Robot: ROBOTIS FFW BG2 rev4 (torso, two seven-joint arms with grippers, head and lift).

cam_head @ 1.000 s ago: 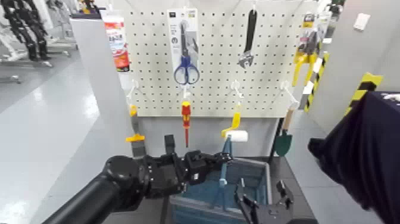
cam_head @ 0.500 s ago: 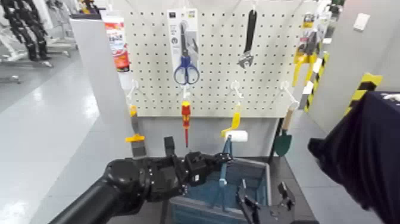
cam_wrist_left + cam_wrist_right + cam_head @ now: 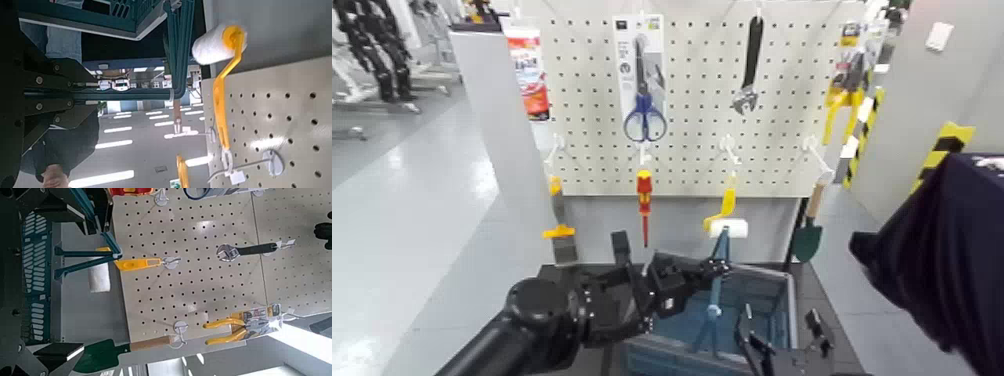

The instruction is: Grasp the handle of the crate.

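The grey-blue slatted crate (image 3: 757, 300) stands below the pegboard. Its thin teal handle (image 3: 718, 275) stands raised, almost upright, over the crate's middle. My left gripper (image 3: 704, 270) reaches in from the lower left and is shut on the handle near its top bar. In the left wrist view the handle (image 3: 178, 55) runs out from between my dark fingers, with the crate's rim (image 3: 117, 14) beyond. My right gripper (image 3: 782, 345) is open and empty, low at the crate's near right corner. The right wrist view shows the crate (image 3: 39, 254) and the handle (image 3: 88, 236).
A white pegboard (image 3: 702, 150) behind the crate carries scissors (image 3: 645, 115), a red screwdriver (image 3: 645, 195), a wrench (image 3: 750, 65) and a trowel (image 3: 809, 238). A yellow-handled paint roller (image 3: 729, 228) hangs just behind the handle's top. A person in dark blue (image 3: 942, 260) stands at the right.
My left gripper and the handle's top have shifted a little to the right. The right gripper has moved slightly right.
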